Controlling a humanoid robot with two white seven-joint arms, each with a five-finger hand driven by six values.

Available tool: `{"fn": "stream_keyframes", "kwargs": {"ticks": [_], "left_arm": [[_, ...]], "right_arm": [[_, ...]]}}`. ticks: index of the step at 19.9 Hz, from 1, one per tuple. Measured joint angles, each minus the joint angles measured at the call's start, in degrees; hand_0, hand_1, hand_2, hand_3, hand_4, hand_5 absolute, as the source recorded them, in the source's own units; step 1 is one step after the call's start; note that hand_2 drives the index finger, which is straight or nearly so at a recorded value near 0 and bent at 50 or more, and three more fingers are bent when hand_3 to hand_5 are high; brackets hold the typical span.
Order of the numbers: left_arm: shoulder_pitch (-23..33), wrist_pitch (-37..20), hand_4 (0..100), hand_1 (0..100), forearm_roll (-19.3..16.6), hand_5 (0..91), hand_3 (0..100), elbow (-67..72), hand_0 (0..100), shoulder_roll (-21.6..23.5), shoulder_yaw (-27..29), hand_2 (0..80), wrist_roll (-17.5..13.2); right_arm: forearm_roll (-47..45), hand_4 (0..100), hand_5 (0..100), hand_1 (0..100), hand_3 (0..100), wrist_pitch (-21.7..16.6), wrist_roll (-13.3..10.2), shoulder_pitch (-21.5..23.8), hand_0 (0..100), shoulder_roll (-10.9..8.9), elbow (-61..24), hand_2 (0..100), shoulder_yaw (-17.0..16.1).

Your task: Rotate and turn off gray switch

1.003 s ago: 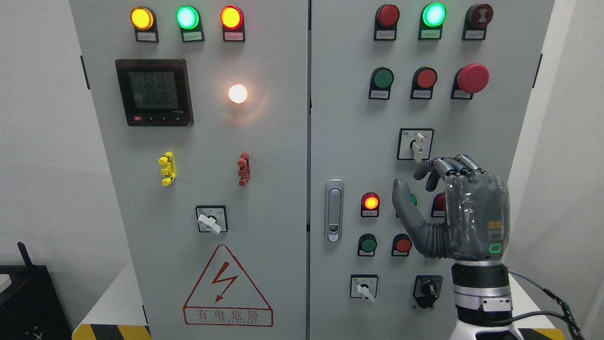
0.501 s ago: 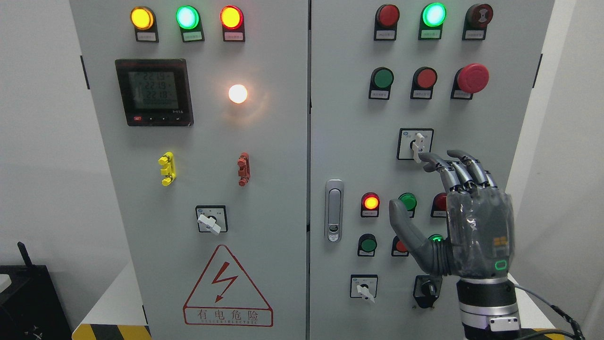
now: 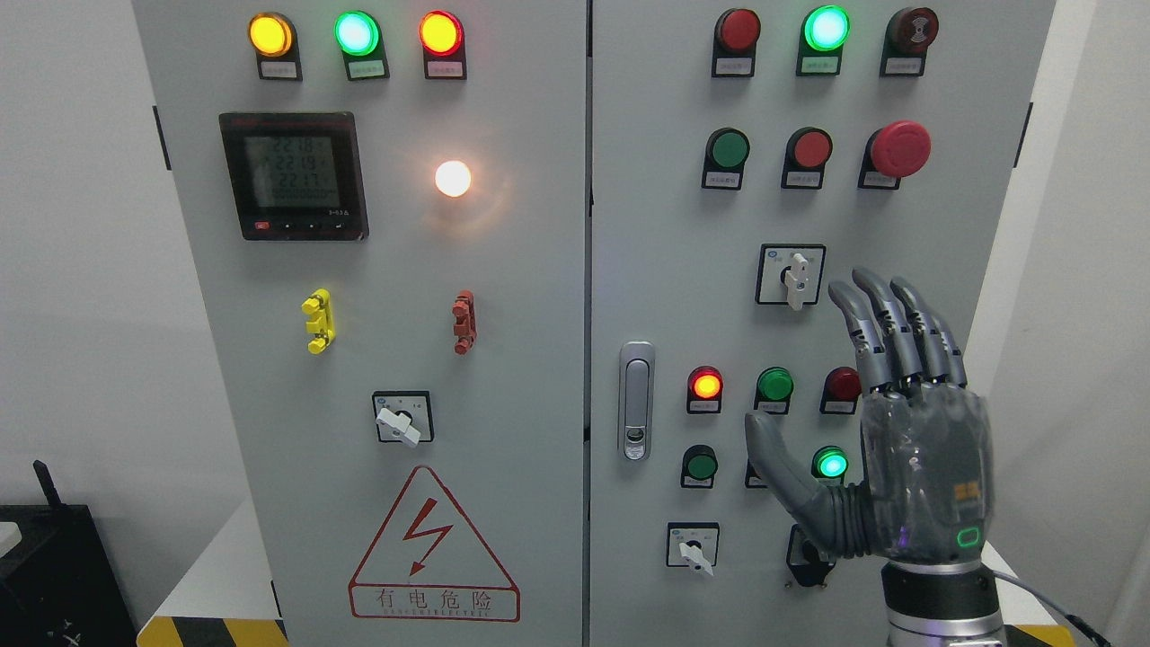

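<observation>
An industrial electrical room: a control cabinet (image 3: 503,377) with indicator lamps (image 3: 357,33).

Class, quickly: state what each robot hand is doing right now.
Right hand: open, fingers spread, holding nothing, just right of the gray switch.
Left hand: not in view.

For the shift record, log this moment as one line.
right hand: open, fingers spread, holding nothing | gray switch: handle pointing down, untouched, up-left of the fingertips | left hand: out of view

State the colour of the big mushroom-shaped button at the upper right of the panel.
Red. The mushroom button shows clearly in the head view, on a black base.
</observation>
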Motion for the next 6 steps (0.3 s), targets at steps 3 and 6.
{"fn": "stream_keyframes", "kwargs": {"ticks": [3, 6], "left_arm": [[0.0, 0.0, 0, 39, 0.0, 0.0, 0, 0.0, 12, 0.0, 0.0, 0.0, 0.0], [0.0, 0.0, 0, 39, 0.0, 0.0, 0, 0.0, 12, 0.0, 0.0, 0.0, 0.0]], "right_arm": [[0.0, 0, 0, 11, 1, 0.0, -0.1, 0.4, 22, -0.04, -0.5, 0, -0.1], [0.0, 0, 0, 11, 2, 0.0, -0.2, 0.7, 22, -0.07, -0.8, 0, -0.1]]}}
